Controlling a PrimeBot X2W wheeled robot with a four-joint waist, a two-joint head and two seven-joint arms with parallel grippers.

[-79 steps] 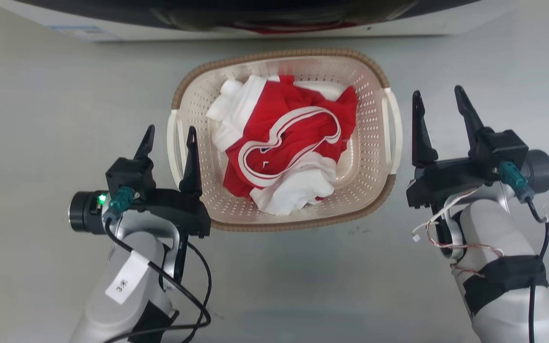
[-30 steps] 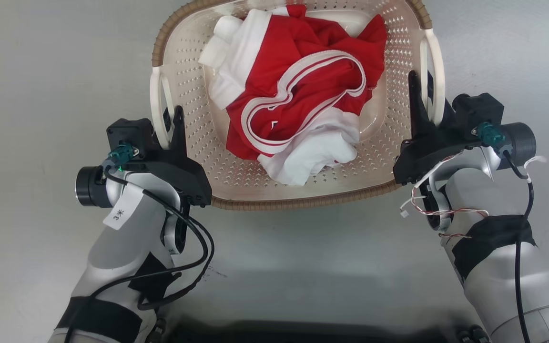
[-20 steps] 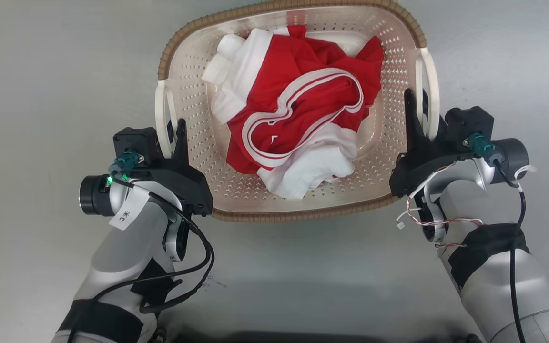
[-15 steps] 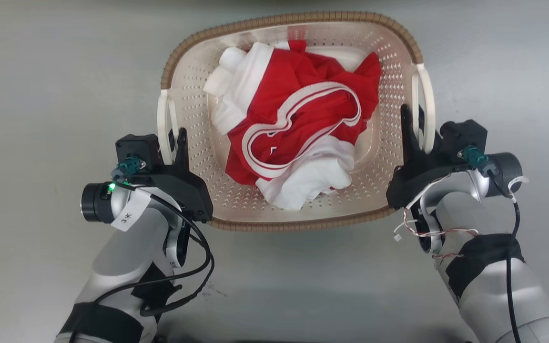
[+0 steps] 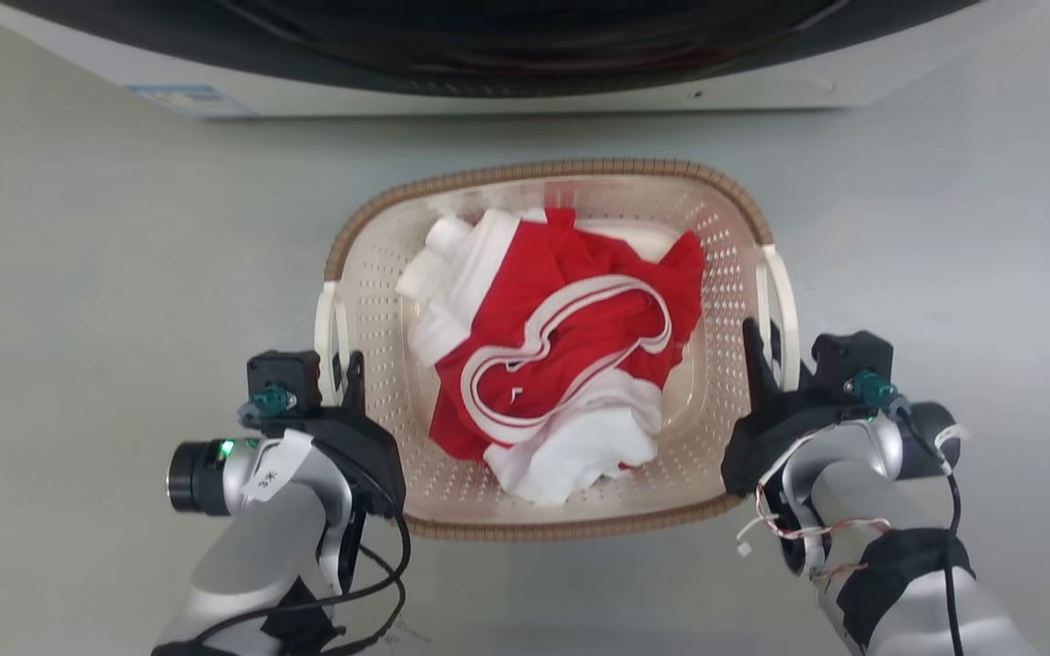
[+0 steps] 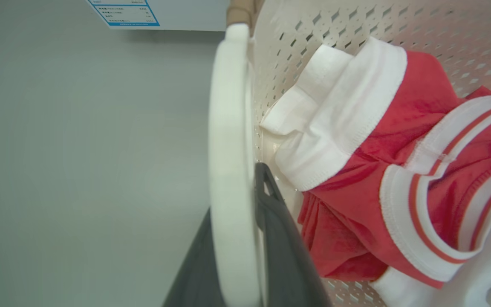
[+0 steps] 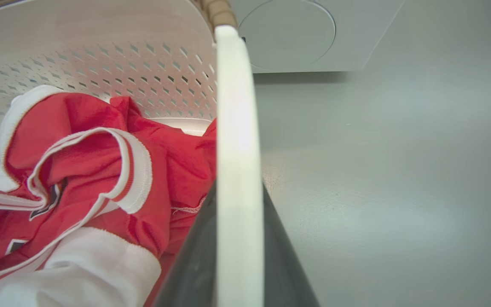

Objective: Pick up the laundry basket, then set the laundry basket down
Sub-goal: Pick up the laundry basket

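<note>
The laundry basket (image 5: 543,170), cream perforated plastic with a brown woven rim, holds red and white clothes (image 5: 561,364). My left gripper (image 5: 344,363) is shut on its white left handle (image 5: 326,333); my right gripper (image 5: 766,351) is shut on the white right handle (image 5: 786,305). In the left wrist view the handle (image 6: 228,149) runs between my dark fingers (image 6: 279,238). The right wrist view shows the other handle (image 7: 235,128) clamped the same way by dark fingers (image 7: 279,256). Whether the basket's bottom touches the floor I cannot tell.
A white washing machine (image 5: 488,87) with a dark door stands just beyond the basket's far rim, a blue label (image 5: 183,96) on its front. Grey floor (image 5: 78,319) spreads to both sides and in front of the basket.
Both grippers, open beside the handles 2.6 s ago, are now shut on them. The basket looked bigger a second ago; now it looks smaller, and the camera has tilted, bringing the washing machine back.
</note>
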